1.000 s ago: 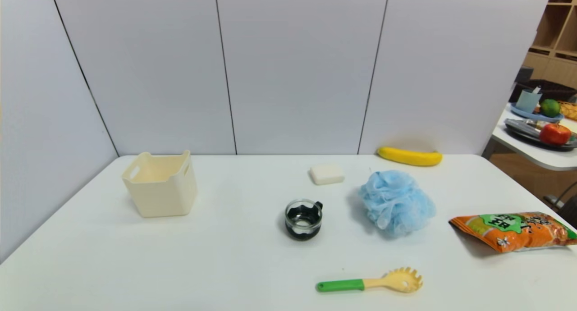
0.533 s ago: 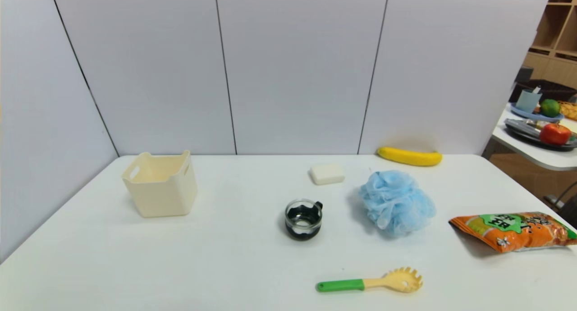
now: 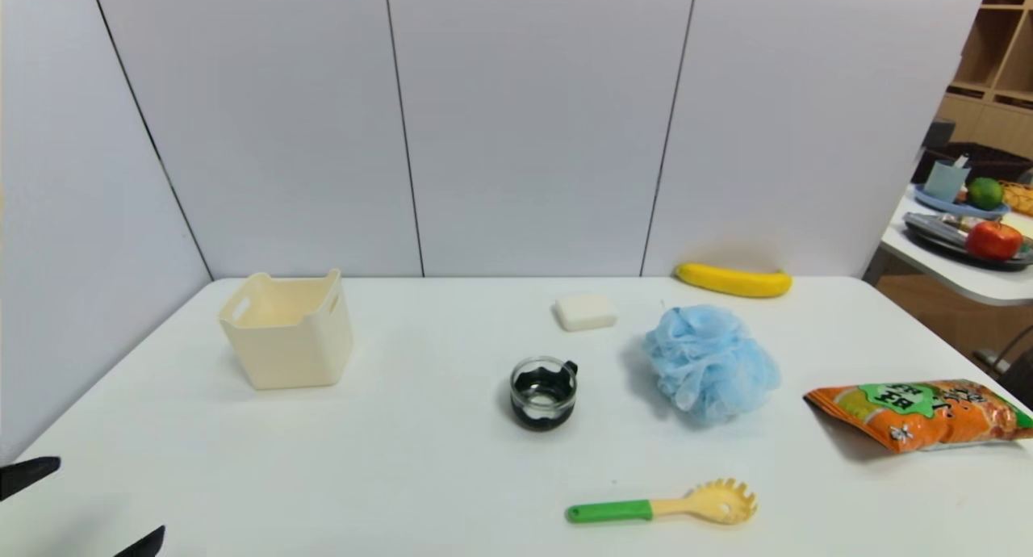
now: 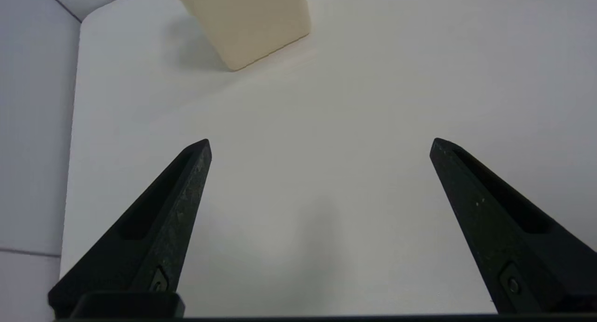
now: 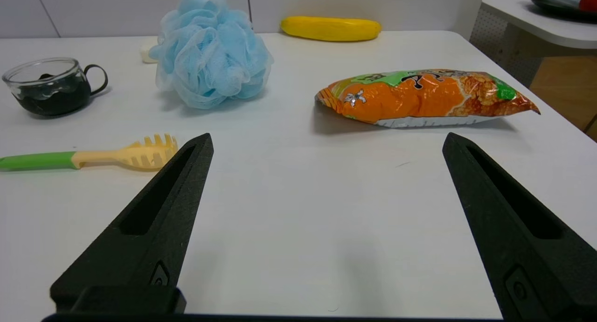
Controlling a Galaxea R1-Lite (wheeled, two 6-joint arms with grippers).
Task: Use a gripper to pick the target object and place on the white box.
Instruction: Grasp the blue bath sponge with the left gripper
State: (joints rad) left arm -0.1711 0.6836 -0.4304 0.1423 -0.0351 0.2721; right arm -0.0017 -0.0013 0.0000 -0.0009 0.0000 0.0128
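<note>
The target object, a fluffy light-blue bath pouf (image 3: pixel 710 362), lies right of the table's middle; it also shows in the right wrist view (image 5: pixel 212 49). The white box, a cream bin (image 3: pixel 286 331) with handle slots, stands at the far left, and its lower wall (image 4: pixel 252 18) fills the edge of the left wrist view. My left gripper (image 3: pixel 111 495) is just inside the near left corner, open over bare table (image 4: pixel 321 142), well short of the box. My right gripper (image 5: pixel 327 136) is open and empty over the near right of the table, out of the head view.
A glass cup (image 3: pixel 543 392) with dark contents stands mid-table, a white soap bar (image 3: pixel 586 311) behind it. A banana (image 3: pixel 733 280) lies by the back wall, an orange snack bag (image 3: pixel 920 413) at the right edge, a green-handled pasta spoon (image 3: pixel 662 506) near the front.
The left gripper's black fingertips have come into the head view at the near left corner. Nothing on the table has moved.
</note>
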